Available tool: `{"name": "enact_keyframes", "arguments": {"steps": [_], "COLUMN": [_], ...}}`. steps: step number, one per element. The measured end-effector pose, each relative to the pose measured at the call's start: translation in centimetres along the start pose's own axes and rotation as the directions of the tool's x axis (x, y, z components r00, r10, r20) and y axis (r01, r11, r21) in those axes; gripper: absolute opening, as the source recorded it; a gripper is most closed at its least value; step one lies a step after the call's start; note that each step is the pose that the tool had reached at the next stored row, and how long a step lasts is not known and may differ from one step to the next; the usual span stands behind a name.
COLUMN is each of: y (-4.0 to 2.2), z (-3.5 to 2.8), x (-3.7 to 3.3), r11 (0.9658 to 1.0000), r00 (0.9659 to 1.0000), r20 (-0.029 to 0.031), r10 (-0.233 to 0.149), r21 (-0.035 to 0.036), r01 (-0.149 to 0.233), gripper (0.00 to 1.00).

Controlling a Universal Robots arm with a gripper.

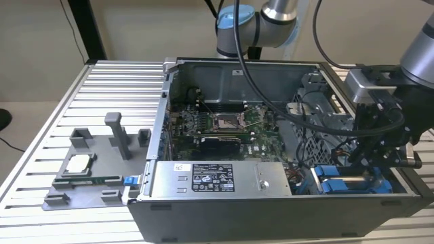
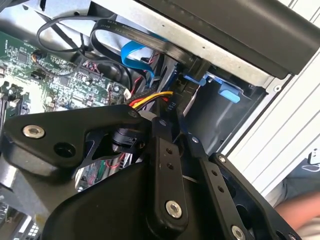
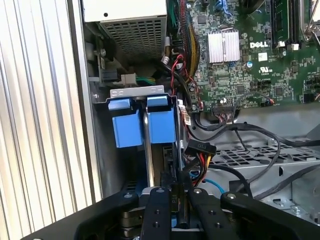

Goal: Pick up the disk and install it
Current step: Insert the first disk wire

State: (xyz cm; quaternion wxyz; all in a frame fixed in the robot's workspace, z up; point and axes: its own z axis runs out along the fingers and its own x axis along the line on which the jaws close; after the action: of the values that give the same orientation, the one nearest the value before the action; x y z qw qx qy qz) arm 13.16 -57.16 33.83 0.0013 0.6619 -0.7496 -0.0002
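- A ribbed metal table [image 1: 101, 81] carries an open computer case [image 1: 271, 213], lid off so the bays can be reached from above.
- Nearest in the first wrist view, the gripper [image 3: 177, 197] has its fingers drawn close on a thin dark edge; I judge it grips the disk [image 3: 170, 165], held edge-on to slide downward.
- Beyond, blue carrier tabs [image 3: 142, 125] mark the drive bay [image 1: 352, 183] at the case's corner.
- Farther off lies the motherboard [image 1: 224, 122].
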Motion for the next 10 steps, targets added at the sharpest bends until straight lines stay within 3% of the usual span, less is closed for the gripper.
{"name": "enact_keyframes", "arguments": {"steps": [4,10], "y": [0.02,0.04], "z": [0.03,0.26], "x": [-0.14,-0.29], "r11": [1.0000,0.9998], "r00": [1.0000,0.9997], "r20": [-0.0018,-0.0166], "r10": [-0.010,-0.019], "r21": [0.0008,0.0024], "r01": [0.010,0.019], "gripper": [0.00,0.00]}}
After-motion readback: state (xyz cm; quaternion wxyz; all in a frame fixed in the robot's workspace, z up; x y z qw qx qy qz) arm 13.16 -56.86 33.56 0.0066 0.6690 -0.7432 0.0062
